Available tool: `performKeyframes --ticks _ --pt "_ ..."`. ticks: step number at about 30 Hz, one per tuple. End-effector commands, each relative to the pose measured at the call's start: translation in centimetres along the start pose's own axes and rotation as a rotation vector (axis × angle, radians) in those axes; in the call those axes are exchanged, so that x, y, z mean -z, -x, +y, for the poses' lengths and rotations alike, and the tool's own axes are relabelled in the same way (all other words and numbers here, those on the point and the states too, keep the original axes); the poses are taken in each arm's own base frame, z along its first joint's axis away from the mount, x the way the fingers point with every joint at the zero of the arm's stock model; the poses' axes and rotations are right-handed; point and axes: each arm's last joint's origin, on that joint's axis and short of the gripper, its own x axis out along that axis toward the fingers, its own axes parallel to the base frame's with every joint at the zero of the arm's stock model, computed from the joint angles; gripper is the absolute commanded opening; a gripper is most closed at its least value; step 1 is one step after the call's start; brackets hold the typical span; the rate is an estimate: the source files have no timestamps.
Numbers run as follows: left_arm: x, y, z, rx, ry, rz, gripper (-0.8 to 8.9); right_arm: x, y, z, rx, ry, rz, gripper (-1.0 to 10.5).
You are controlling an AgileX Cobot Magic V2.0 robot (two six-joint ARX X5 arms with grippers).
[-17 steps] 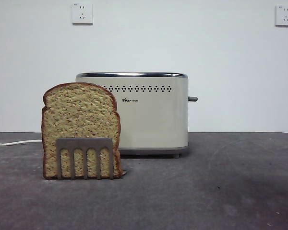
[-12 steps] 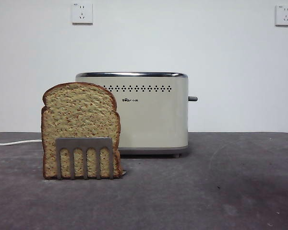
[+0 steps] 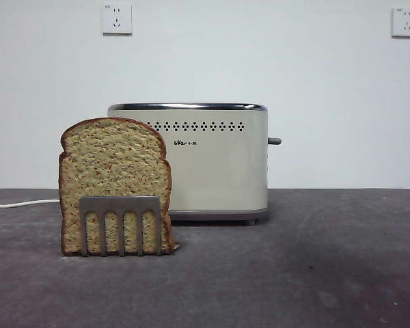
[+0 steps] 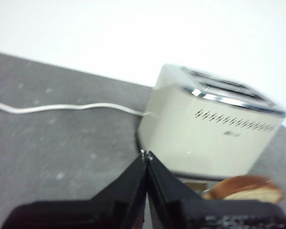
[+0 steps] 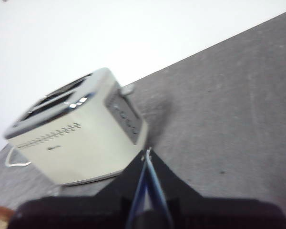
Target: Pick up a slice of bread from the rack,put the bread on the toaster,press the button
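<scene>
A wholegrain slice of bread (image 3: 115,178) stands upright in the low steel rack (image 3: 120,224) at the front left of the table. Behind it stands the cream toaster (image 3: 212,160), with its dark grey button (image 3: 275,141) sticking out of its right end. No gripper shows in the front view. My left gripper (image 4: 146,154) is shut and empty, held above the table short of the toaster (image 4: 214,129), with the bread's top (image 4: 245,190) beside it. My right gripper (image 5: 147,152) is shut and empty, near the toaster's button end (image 5: 127,89).
A white power cord (image 3: 20,203) runs off the toaster to the left along the grey table; it also shows in the left wrist view (image 4: 62,107). Two white wall sockets (image 3: 117,19) sit high on the wall behind.
</scene>
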Motion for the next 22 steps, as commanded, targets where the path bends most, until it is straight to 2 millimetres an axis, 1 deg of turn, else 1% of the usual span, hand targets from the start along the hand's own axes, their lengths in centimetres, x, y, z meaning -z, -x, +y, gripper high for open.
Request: performKeyframes --ticks 1,4,8,14,18,22 --pt "-2.3 0.5 -1.0 0.046 -0.035 -0.012 -0.08 -2.2 -0.2 1.1 -0.042 0.017 0.028 -0.1" --pt "-4.3 1.0 -1.9 0.087 -0.078 0.010 -0.08 -4.4 -0.4 2.3 -0.080 0.061 0.080 -0.1" --pt "-6.8 1.2 -3.0 0.147 -0.137 0.096 -0.08 -7.4 -0.8 3.8 -0.139 0.157 0.189 -0.1" --pt "-9.7 1.0 -4.3 0.302 -0.200 0.236 -0.08 -11.3 -1.2 5.7 -0.164 0.297 0.374 -0.1" --pt "-10.9 0.7 -4.8 0.375 -0.233 0.327 -0.08 -13.1 -1.4 6.6 -0.171 0.354 0.475 -0.1" --pt "-11.4 0.5 -4.9 0.388 -0.246 0.392 -0.08 -14.0 -1.5 7.1 -0.172 0.368 0.538 -0.1"
